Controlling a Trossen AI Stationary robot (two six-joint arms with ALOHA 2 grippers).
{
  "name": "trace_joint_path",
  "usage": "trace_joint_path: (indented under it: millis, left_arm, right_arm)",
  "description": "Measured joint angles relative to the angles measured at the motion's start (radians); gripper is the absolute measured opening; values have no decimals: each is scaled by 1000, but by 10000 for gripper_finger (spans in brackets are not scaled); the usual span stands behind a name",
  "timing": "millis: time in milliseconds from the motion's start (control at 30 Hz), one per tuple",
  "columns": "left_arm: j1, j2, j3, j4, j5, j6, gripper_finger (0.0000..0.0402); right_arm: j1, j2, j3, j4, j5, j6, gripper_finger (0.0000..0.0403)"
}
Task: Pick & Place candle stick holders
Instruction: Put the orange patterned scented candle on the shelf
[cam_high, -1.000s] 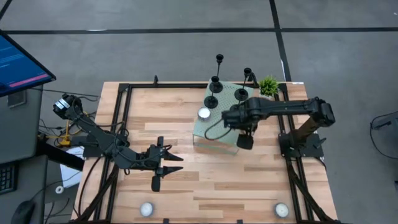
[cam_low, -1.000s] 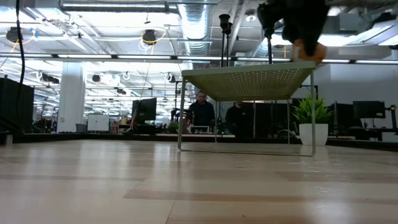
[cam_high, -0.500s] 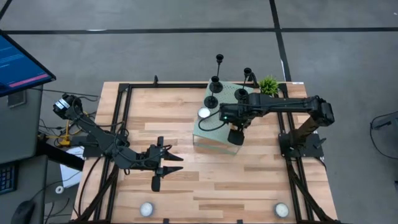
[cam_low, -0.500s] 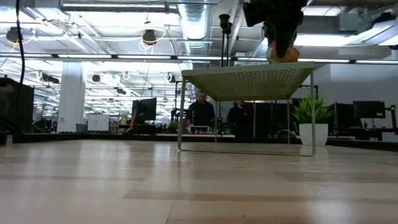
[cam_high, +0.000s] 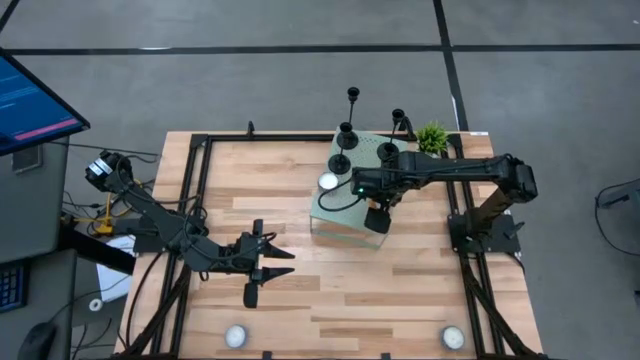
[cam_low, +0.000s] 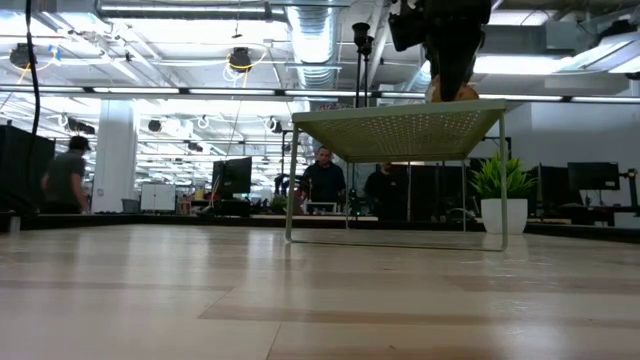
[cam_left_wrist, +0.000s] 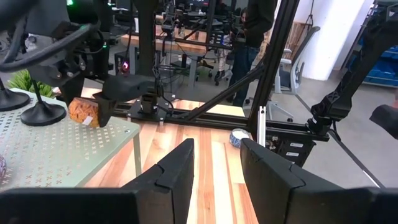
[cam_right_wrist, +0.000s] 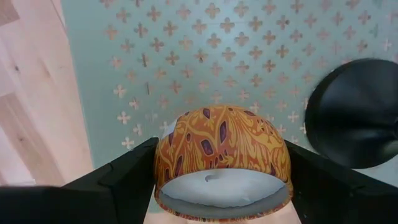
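right gripper (cam_right_wrist: 221, 186) above green stand (cam_high: 340, 215) | jaws gripping orange tealight (cam_right_wrist: 221, 158) | left gripper (cam_high: 262, 270) parked, part-open, empty

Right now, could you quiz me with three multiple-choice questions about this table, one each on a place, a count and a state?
1. Where do the black candle stick holders stand?
A. the pale green stand
B. the floor
C. the monitor

2. How many white tealights lie along the table's near edge?
A. none
B. two
C. five

3. What is the right end effector doing?
A. hanging empty
B. gripping an orange patterned candle
C. holding the plant

Answers: 1 A, their bases rest on the pale green stand. 2 B, one tealight near each corner. 3 B, the orange patterned candle sits between its fingers.
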Motion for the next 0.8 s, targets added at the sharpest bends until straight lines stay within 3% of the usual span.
trace_joint_path:
  millis: [800]
  left_arm:
    - [0,0,0,0,0,0,131]
  right_arm:
    - [-29,0,0,24,-50,-4,312]
